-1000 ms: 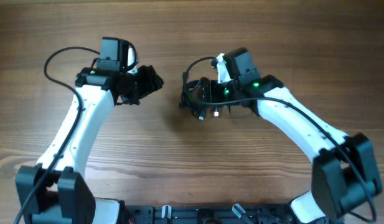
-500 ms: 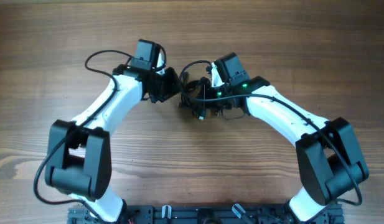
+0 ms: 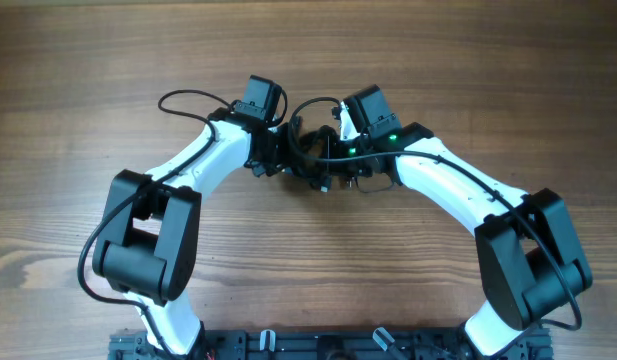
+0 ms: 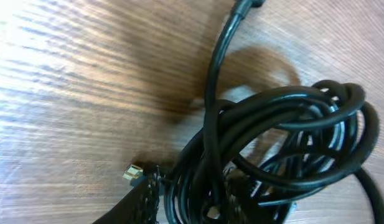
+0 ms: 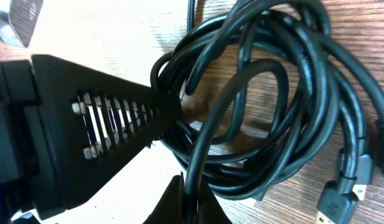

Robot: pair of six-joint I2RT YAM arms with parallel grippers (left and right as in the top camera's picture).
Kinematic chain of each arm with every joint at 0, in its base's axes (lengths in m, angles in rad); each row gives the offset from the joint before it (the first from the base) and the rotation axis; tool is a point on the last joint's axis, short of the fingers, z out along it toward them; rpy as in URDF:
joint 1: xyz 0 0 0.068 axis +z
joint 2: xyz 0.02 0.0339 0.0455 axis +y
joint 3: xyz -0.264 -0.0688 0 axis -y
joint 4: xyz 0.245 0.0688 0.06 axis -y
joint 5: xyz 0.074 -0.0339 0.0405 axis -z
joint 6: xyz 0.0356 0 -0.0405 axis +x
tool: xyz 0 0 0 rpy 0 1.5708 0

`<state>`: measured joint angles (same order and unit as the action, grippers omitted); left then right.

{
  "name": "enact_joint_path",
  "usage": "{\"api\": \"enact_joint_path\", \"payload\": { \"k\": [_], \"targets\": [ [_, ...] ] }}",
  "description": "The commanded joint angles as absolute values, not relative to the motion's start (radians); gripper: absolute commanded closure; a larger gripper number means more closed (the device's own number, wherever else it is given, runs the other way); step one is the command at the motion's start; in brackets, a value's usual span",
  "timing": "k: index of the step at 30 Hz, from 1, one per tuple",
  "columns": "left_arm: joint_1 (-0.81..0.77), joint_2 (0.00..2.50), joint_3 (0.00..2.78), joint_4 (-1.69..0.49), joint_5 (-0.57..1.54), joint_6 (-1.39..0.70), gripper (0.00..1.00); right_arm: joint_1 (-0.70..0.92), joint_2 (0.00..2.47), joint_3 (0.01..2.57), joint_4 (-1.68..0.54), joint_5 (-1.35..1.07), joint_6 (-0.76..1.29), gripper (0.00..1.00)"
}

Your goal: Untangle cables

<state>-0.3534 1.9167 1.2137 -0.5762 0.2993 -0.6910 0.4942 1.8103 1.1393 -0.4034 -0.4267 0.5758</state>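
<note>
The cables (image 3: 310, 165) lie as one knotted black bunch on the wooden table between my two grippers. My left gripper (image 3: 278, 157) is at the bunch's left side. In the left wrist view the cables (image 4: 285, 143) pass between its fingers (image 4: 185, 191), which look apart. A gold-tipped plug (image 4: 131, 173) lies just left of one finger. My right gripper (image 3: 334, 152) is at the bunch's right side. In the right wrist view its fingers (image 5: 190, 200) pinch one strand of the cables (image 5: 272, 106). The left gripper's slotted finger (image 5: 104, 127) touches the bunch there. A plug end (image 5: 342, 198) lies at lower right.
The wooden table (image 3: 308, 50) stretches all around the bunch. A thicker arm wire (image 3: 188, 97) loops behind the left arm. The arm bases and a black rail (image 3: 318, 345) sit at the front edge.
My left arm has swung right from well left of the bunch until its gripper reaches the cables. My right gripper has stayed on the bunch, shifting slightly left early on.
</note>
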Motion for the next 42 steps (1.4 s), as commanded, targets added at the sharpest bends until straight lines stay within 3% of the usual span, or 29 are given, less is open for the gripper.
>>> {"api": "enact_joint_path", "payload": {
  "k": [1,5,17,18,22,26,28,29,31,32,34,37,42],
  "targets": [
    [-0.356,1.938,1.228,-0.602,0.223,-0.692,0.67,0.496,1.821,1.138,-0.404,-0.454,0.574,0.96],
    [-0.356,1.957,1.228,-0.600,0.223,-0.693,0.68,0.456,1.723,1.140,-0.405,-0.542,0.496,0.96],
    [-0.356,1.969,1.228,-0.598,0.223,-0.693,0.69,0.292,1.357,1.140,-0.379,-0.742,0.526,0.96],
    [-0.356,1.969,1.228,-0.598,0.223,-0.693,0.69,0.265,1.345,1.140,-0.389,-0.712,0.524,0.96],
    [-0.356,1.969,1.228,-0.598,0.223,-0.693,0.70,0.202,1.352,1.139,-0.603,-0.134,0.527,0.96],
    [-0.356,1.969,1.228,-0.597,0.223,-0.693,0.73,0.202,1.448,1.137,-0.742,0.014,0.523,0.94],
    [-0.354,1.966,1.232,-0.595,0.228,-0.683,0.77,0.202,1.514,1.137,-0.790,0.014,0.522,0.87],
    [-0.350,1.958,1.242,-0.595,0.257,-0.647,0.79,0.202,1.542,1.137,-0.813,0.015,0.519,0.79],
    [-0.337,1.885,1.306,-0.646,0.302,-0.572,0.76,0.201,1.583,1.137,-0.836,0.019,0.493,0.46],
    [-0.336,1.851,1.340,-0.671,0.310,-0.545,0.71,0.201,1.585,1.137,-0.833,0.018,0.494,0.40],
    [-0.340,1.772,1.404,-0.705,0.351,-0.501,0.62,0.201,1.584,1.138,-0.811,-0.011,0.484,0.35],
    [-0.344,1.687,1.415,-0.682,0.366,-0.505,0.55,0.197,1.584,1.138,-0.749,-0.094,0.439,0.31],
    [-0.361,1.747,1.412,-0.691,0.366,-0.695,0.60,0.138,1.584,1.138,-0.532,-0.570,0.227,0.31]
  ]
}}
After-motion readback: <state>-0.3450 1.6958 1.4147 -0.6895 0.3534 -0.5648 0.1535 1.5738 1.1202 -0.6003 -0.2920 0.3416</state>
